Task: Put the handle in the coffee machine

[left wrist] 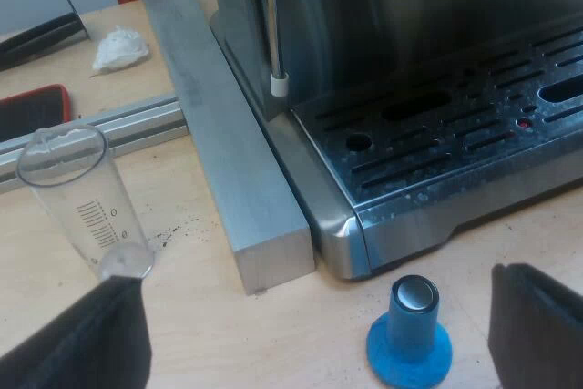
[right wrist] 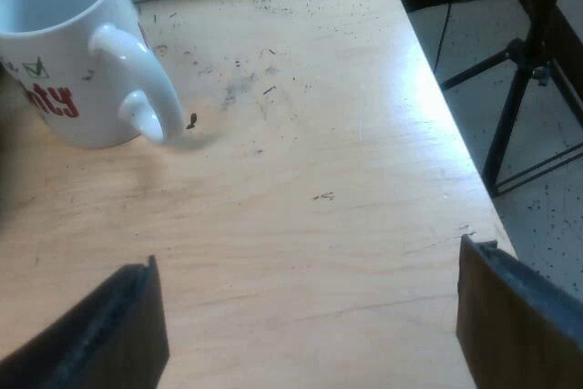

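Left gripper (left wrist: 319,278) hangs low over the wooden table (left wrist: 200,334), its two black fingers (left wrist: 91,339) spread wide with nothing between the pads. Blue tamper (left wrist: 410,330) stands upright on its broad base between the fingers, metal face up, just beside the front corner of the espresso machine (left wrist: 437,61) but apart from it. Drip tray (left wrist: 455,134) of the machine is slotted steel, speckled with droplets. Steam wand (left wrist: 271,25) hangs straight down at the machine's side, white tip just above the tray's edge. A square metal bar (left wrist: 228,152) lies on the table flush along the machine's side wall. Measuring glass (left wrist: 82,198), clear with printed graduations, stands near one finger, apart from the bar; dark coffee specks lie between them. Beyond the glass an aluminium rail (left wrist: 127,125) runs up to the bar; past it lie a flat black object with a red edge (left wrist: 32,111), a crumpled white wad (left wrist: 120,47), and a dark elongated item (left wrist: 41,35) I cannot identify. Right gripper (right wrist: 308,257) hovers over bare wood near the table's edge, fingers likewise wide apart and empty. White mug (right wrist: 64,52) with red lettering stands well ahead of it, handle turned toward the open tabletop. Coffee grounds (right wrist: 228,88) are scattered beside the mug. Off the table's edge, black tripod legs (right wrist: 528,70) stand on a speckled floor.
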Tool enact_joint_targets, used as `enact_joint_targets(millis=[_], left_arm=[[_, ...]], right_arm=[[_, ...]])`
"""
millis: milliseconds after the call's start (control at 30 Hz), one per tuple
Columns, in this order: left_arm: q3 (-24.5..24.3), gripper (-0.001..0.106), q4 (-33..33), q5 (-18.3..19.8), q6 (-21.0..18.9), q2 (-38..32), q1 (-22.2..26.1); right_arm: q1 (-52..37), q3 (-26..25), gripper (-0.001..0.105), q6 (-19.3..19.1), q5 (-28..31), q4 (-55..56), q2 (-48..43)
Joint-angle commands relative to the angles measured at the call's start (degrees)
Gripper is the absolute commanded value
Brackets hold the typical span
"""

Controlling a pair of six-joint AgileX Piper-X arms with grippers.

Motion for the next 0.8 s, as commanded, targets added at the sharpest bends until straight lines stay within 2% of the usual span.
enact_joint_targets(millis=[33,300,400,533,800], left_arm=[[-0.23,0.077,-1.07,-0.01,-0.50,-7.90,0.00],[-0.23,0.077,-1.07,-0.01,-0.62,-7.75,0.00],[-0.86,0.077,0.06,-0.53,-2.52,-7.05,0.00],[-2.72,0.084,2.35,-0.92,-3.07,-4.20,0.00],[-6.74,0.084,5.97,-0.92,-3.06,4.06,0.00]], right_arm=[[-0.23,-0.18,0.069,0.06,0.15,-0.40,-2.52],[-0.23,-0.18,0.069,-0.60,0.15,-0.89,-2.52],[0.67,-0.94,0.069,-1.39,0.15,-0.51,-2.03],[4.21,-4.03,0.069,-1.41,-0.06,2.73,0.99],[14.77,-13.70,0.069,-1.57,-2.87,11.35,9.67]])
